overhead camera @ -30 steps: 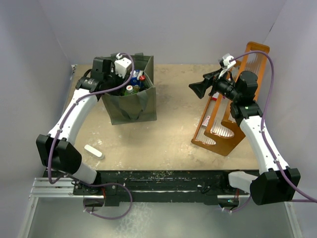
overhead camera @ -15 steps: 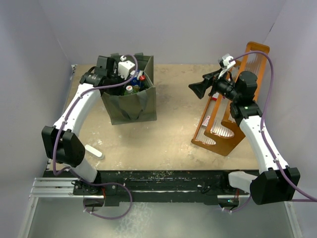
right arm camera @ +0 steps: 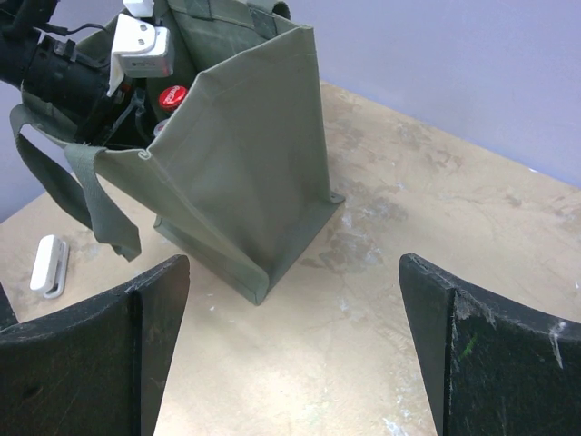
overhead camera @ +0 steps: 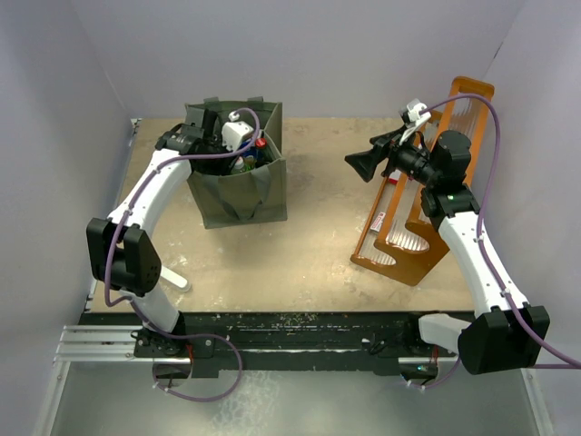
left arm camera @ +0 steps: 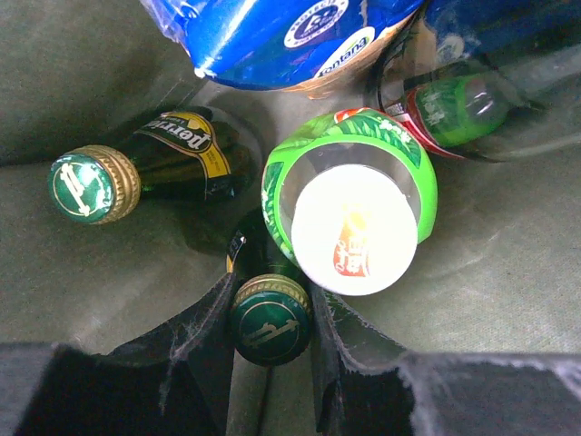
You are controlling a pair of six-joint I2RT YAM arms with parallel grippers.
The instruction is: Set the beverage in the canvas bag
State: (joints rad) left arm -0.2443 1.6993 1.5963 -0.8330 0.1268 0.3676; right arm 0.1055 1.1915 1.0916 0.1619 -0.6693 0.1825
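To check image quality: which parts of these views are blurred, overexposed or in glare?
Left wrist view: the white lid is washed out and soft, the blue wrapper shows glare, the left tool is dark around the clearer green bottle it holds. Right wrist view: canvas bag sharp, right tool dark. Top view: even light, soft shadows.

Soft, even light comes from overhead, so the tan table (overhead camera: 318, 245) and pale walls look bright and flat from above, with only faint, fuzzy shadows under the arms and beside the canvas bag (overhead camera: 238, 195). Inside the bag it is dim, yet a white lid (left arm camera: 354, 227) is blown out to glare and a blue wrapper (left arm camera: 272, 27) shines, while the fingers (left arm camera: 136, 391) of the left gripper (left arm camera: 270, 313), either side of the green bottle (left arm camera: 269, 322), are dark and blurred. The right gripper (right arm camera: 290, 272) shows as black, soft-edged shapes close to its lens, the bag beyond them sharp.
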